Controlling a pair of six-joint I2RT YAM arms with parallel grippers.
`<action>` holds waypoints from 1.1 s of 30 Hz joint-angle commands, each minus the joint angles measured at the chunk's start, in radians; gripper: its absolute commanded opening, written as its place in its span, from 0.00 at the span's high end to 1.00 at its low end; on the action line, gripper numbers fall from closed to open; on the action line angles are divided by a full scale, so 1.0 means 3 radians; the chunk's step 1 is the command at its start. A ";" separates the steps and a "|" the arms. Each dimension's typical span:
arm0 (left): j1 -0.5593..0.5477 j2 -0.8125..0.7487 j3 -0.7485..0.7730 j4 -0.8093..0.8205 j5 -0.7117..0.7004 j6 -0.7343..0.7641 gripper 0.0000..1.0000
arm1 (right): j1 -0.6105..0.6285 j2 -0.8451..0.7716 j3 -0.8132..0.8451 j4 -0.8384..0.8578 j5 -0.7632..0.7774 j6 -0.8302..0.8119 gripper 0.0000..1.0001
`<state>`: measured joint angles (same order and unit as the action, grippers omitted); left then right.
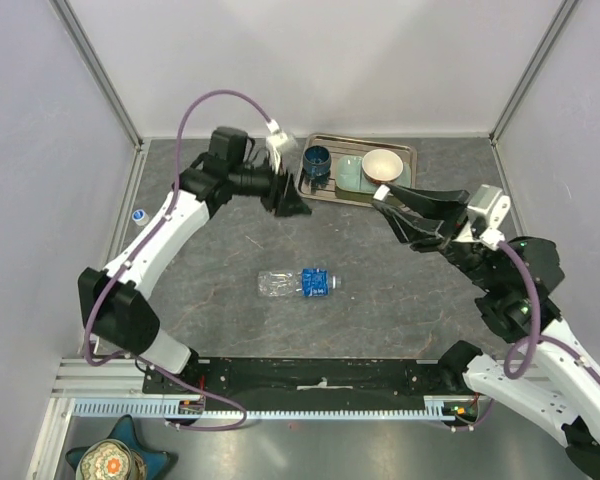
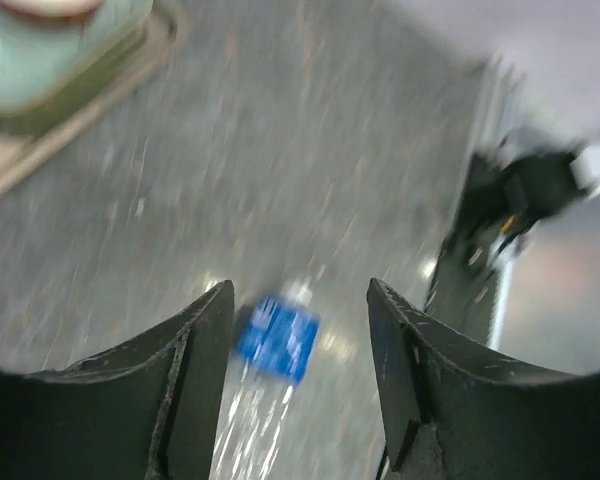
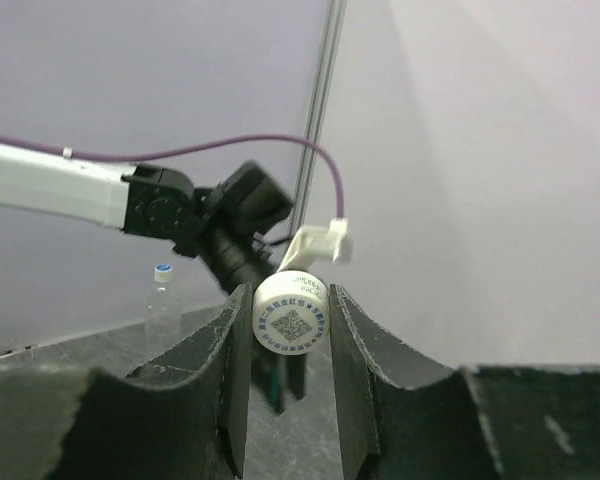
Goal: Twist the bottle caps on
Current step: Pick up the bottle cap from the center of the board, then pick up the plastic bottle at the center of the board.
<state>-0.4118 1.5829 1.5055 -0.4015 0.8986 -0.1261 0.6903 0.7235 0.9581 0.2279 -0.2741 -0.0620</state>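
Bottle (image 1: pixel 295 283): on its side mid-tabletop (image 1: pixel 400 290); thin clear plastic with a blue label; likely light, prone to roll and dent; grip the labelled body.
Right fingers (image 3: pixel 220 400): clamped on the cap (image 3: pixel 291 325), held aloft; small stiff white plastic, printed top, probably slippery.
Left fingers (image 2: pixel 195 380): apart, empty.
Tray (image 1: pixel 408 152): metal, at the far end.

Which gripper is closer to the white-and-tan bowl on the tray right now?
Right. The right gripper, shut on a bottle cap, is just on the near side of the bowl. The left gripper, open, is well off to its left, beyond the dark blue cup.
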 commanded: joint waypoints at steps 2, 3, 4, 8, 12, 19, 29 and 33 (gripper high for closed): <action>-0.0136 -0.0306 -0.0635 -0.1479 -0.0939 0.2372 0.33 | 0.0005 -0.0044 0.0242 -0.0366 0.0172 0.0171 0.80; -0.0151 -0.0357 -0.0717 -0.1484 -0.0930 0.2429 0.32 | 0.0005 -0.0049 0.0258 -0.0391 0.0182 0.0186 0.80; -0.0202 -0.0378 -0.0865 -0.1479 -0.0935 0.2506 0.31 | 0.0005 -0.0049 0.0283 -0.0407 0.0182 0.0196 0.80; -0.0432 -0.0449 -0.1147 -0.1454 -0.1133 0.2889 0.11 | 0.0010 -0.0039 0.0335 -0.0494 0.0228 0.0304 0.79; -0.0632 -0.0495 -0.1398 -0.1290 -0.1410 0.3028 0.11 | 0.0010 -0.0039 0.0370 -0.0570 0.0244 0.0319 0.79; -0.0713 -0.0567 -0.1602 -0.1126 -0.1676 0.3186 0.01 | 0.0005 -0.0024 0.0401 -0.0627 0.0218 0.0334 0.78; -0.0719 -0.0511 -0.1771 -0.0850 -0.1835 0.3161 0.01 | 0.0005 -0.0003 0.0406 -0.0663 0.0198 0.0319 0.78; -0.0719 -0.0323 -0.1848 -0.0779 -0.1819 0.3181 0.01 | 0.0010 -0.0008 0.0396 -0.0668 0.0223 0.0309 0.78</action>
<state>-0.6239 1.4326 0.9707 -0.6884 0.3569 0.7811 0.6903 0.7208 1.0443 0.0223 -0.2192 0.0231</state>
